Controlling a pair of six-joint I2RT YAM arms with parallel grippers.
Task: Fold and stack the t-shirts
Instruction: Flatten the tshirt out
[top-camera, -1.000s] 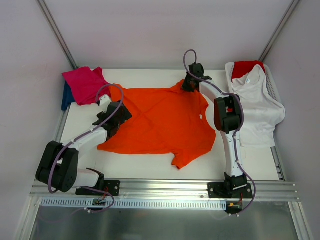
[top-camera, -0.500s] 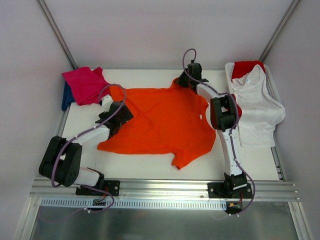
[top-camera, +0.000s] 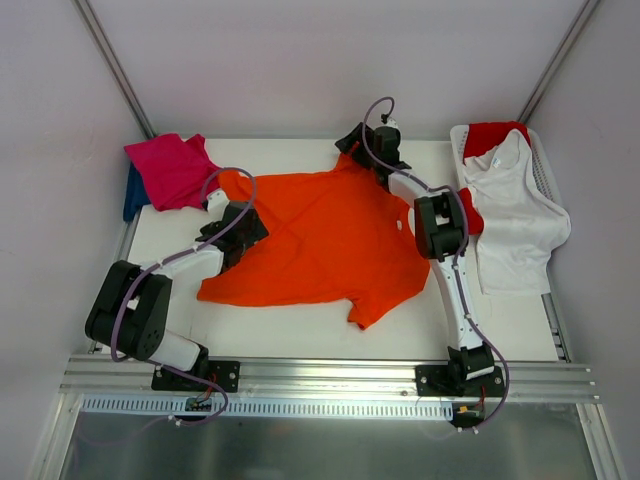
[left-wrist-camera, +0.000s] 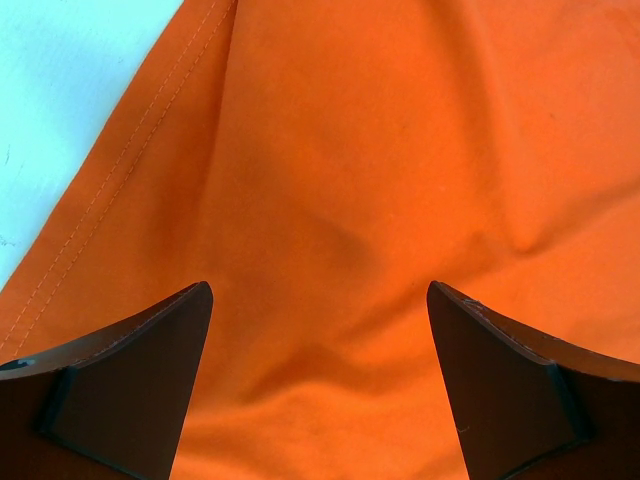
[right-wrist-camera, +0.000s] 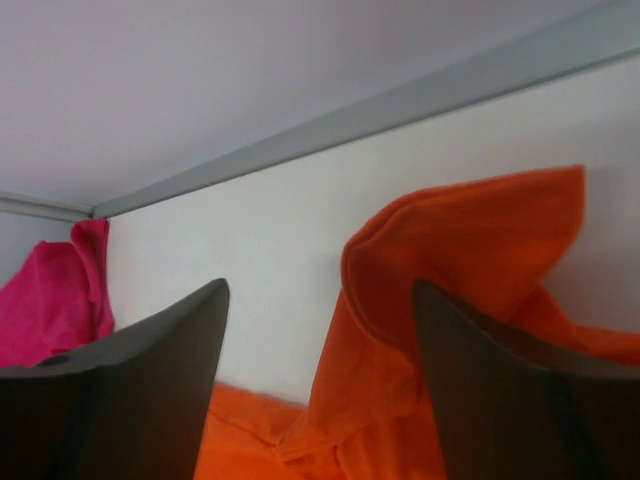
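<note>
The bright orange t-shirt (top-camera: 320, 235) lies spread flat in the middle of the table. My left gripper (top-camera: 242, 230) hovers over its left part. In the left wrist view it stands open (left-wrist-camera: 318, 290), with only orange cloth (left-wrist-camera: 380, 170) below and nothing between the fingers. My right gripper (top-camera: 350, 142) is at the shirt's far sleeve and is open (right-wrist-camera: 320, 288). The bunched orange sleeve (right-wrist-camera: 450, 250) stands up against its right finger (right-wrist-camera: 480, 380), not pinched. A magenta-pink t-shirt (top-camera: 170, 168) lies folded at the back left on a dark blue one (top-camera: 131, 195).
A white plastic basket (top-camera: 546, 165) stands at the back right, with a white t-shirt (top-camera: 515, 215) draped over its edge and a red one (top-camera: 492, 135) inside. The enclosure's back wall and metal rail (right-wrist-camera: 400, 100) run close behind my right gripper. Bare table (left-wrist-camera: 60, 80) borders the shirt's hem.
My right gripper has moved back and left along the far sleeve and opened, letting go of the orange cloth. The left arm has shifted slightly; its gripper stays open.
</note>
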